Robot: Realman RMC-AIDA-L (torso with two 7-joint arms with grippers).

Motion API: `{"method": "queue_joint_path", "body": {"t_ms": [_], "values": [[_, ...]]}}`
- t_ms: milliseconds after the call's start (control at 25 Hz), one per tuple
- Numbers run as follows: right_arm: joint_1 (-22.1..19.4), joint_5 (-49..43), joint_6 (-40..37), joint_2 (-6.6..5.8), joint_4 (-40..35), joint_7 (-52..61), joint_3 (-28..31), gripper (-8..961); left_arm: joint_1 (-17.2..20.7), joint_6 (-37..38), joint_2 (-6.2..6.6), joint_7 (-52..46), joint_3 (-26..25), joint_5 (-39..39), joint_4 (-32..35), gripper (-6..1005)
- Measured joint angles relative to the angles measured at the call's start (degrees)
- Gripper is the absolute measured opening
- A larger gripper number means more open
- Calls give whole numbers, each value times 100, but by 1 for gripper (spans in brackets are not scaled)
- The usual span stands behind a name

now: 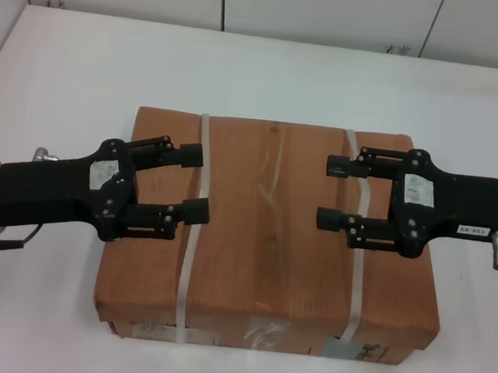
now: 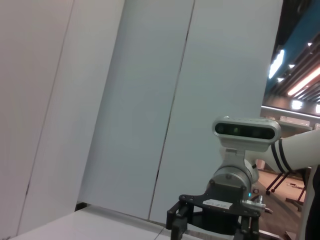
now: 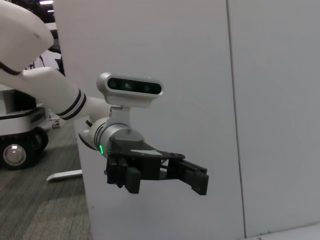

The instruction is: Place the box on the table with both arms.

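Note:
The brown cardboard box [image 1: 273, 206] lies flat on the white table [image 1: 67, 75], bound by two white straps [image 1: 188, 260] with clear tape along its middle and labels on its near side face. My left gripper [image 1: 193, 182] is open over the box's left part, fingertips near the left strap. My right gripper [image 1: 331, 192] is open over the box's right part, by the right strap. The two grippers face each other and hold nothing. The right wrist view shows the left gripper [image 3: 160, 172] open. The left wrist view shows the right gripper [image 2: 210, 220] partly cut off.
White wall panels [image 1: 222, 1] stand right behind the table's far edge. White tabletop shows to the left, right and behind the box. The box's near side reaches close to the table's front edge. A wheeled base [image 3: 20, 145] stands on the floor in the right wrist view.

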Motion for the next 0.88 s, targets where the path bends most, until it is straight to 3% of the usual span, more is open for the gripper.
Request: {"method": "queue_joint_path", "body": {"t_ms": [880], "values": [[-102,18,60,32,55,-359,-16,711,64,-78,-161,216,-9,10,-4,840]]}}
